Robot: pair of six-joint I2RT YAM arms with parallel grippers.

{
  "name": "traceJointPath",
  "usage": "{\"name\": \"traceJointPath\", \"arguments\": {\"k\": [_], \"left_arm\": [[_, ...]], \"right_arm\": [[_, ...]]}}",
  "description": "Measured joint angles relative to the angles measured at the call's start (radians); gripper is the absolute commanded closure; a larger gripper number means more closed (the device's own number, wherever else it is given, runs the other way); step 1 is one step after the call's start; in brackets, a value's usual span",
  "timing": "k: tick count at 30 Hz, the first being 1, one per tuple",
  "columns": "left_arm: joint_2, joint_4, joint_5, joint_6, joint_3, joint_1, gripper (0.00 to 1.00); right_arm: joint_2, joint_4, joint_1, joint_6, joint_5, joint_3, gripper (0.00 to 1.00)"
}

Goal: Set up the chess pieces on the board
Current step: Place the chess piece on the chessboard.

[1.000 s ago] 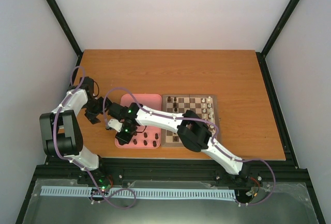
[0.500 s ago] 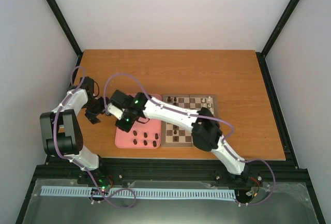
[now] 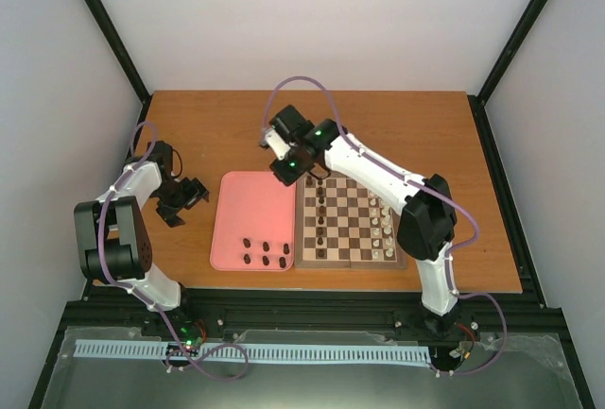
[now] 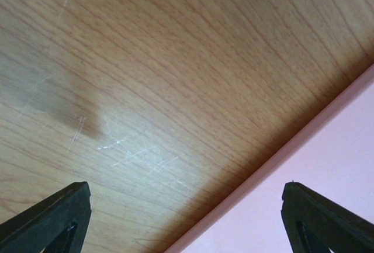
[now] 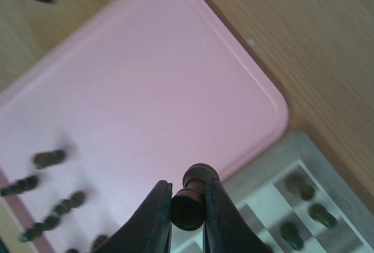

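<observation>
While the right end effector pinches one dark chess piece between narrowly set fingers, it hangs above the spot where the far right corner of the pink tray meets the far left corner of the board. On the board, dark chessmen stand mostly in the second file from its left edge and cream pieces line its right edge, leaving open squares between. Loose dark pieces lie near the tray's near rim. The left end effector sits spread wide, gripping nothing, just beside the tray's left rim. Broad worktop lies beyond tray and board.
</observation>
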Motion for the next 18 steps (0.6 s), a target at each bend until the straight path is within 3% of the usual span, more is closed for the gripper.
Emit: {"name": "traceJointPath", "arguments": {"k": [5,18], "left_arm": [[0.006,-0.001,0.0,0.0,0.003,0.0,0.0],[0.006,-0.001,-0.006,0.0,0.007,0.0,0.0]], "right_arm": [[0.0,-0.005,-0.079,0.008,0.001,-0.093,0.97],[0.0,0.011,-0.106,0.04,-0.019,-0.253,0.97]]}}
